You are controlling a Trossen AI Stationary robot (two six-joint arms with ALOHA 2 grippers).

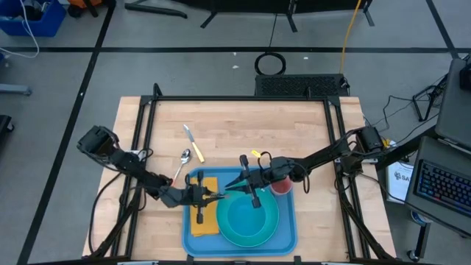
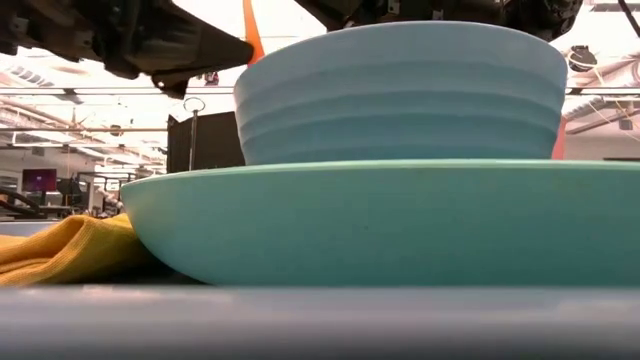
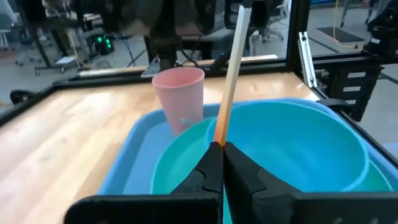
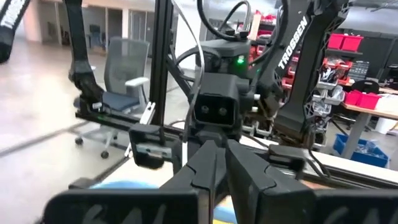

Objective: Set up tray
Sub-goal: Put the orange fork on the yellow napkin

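Seen from above, the tray (image 1: 193,239) lies at the surface's (image 1: 221,125) near edge carrying a yellow cloth (image 1: 206,221), a plate (image 1: 250,224) and a pink cup (image 1: 283,186), while the left tool (image 1: 213,196) and the right tool (image 1: 237,182) meet tip to tip above it. Level with the surface, a bowl (image 2: 400,95) sits in the plate. From the left wrist, the left tool (image 3: 222,155) is clenched on an orange-and-cream utensil (image 3: 231,68); from the right wrist, the right tool (image 4: 219,152) looks pressed together, holding nothing visible.
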